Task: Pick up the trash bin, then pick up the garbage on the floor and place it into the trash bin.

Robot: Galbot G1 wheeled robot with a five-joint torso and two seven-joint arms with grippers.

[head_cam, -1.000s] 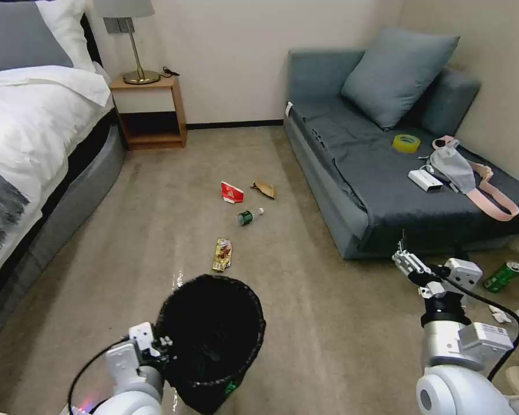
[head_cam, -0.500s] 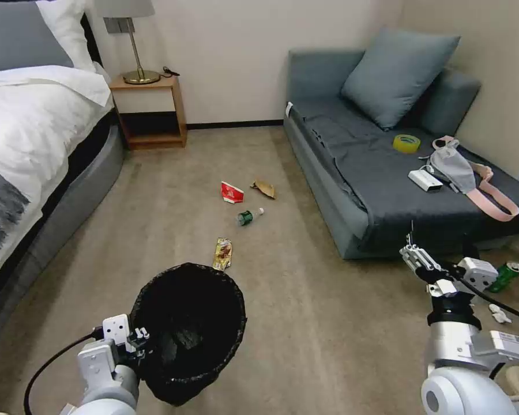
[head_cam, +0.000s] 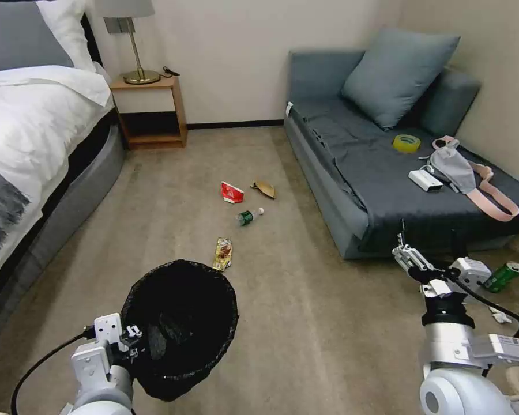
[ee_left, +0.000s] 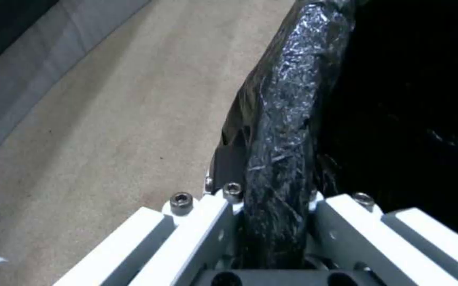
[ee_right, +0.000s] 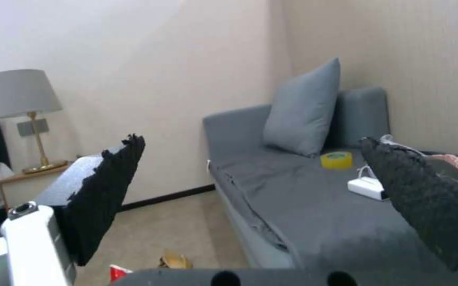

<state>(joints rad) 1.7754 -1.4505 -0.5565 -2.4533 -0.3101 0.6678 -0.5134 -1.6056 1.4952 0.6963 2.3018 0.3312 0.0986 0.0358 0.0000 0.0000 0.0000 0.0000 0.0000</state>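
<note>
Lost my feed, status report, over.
Left gripper shut on round black-bagged trash bin. Right gripper open, empty. Gold-brown snack wrapper on floor.

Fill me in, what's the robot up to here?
Floor cleanup in a bedroom. The left gripper is clamped on the rim of the trash bin, low on the robot's left. The right gripper hangs open and empty near the sofa. The litter lies on the carpet ahead: snack wrapper, small bottle, red-and-white carton and brown paper scrap. None is in the bin that I can see.
</note>
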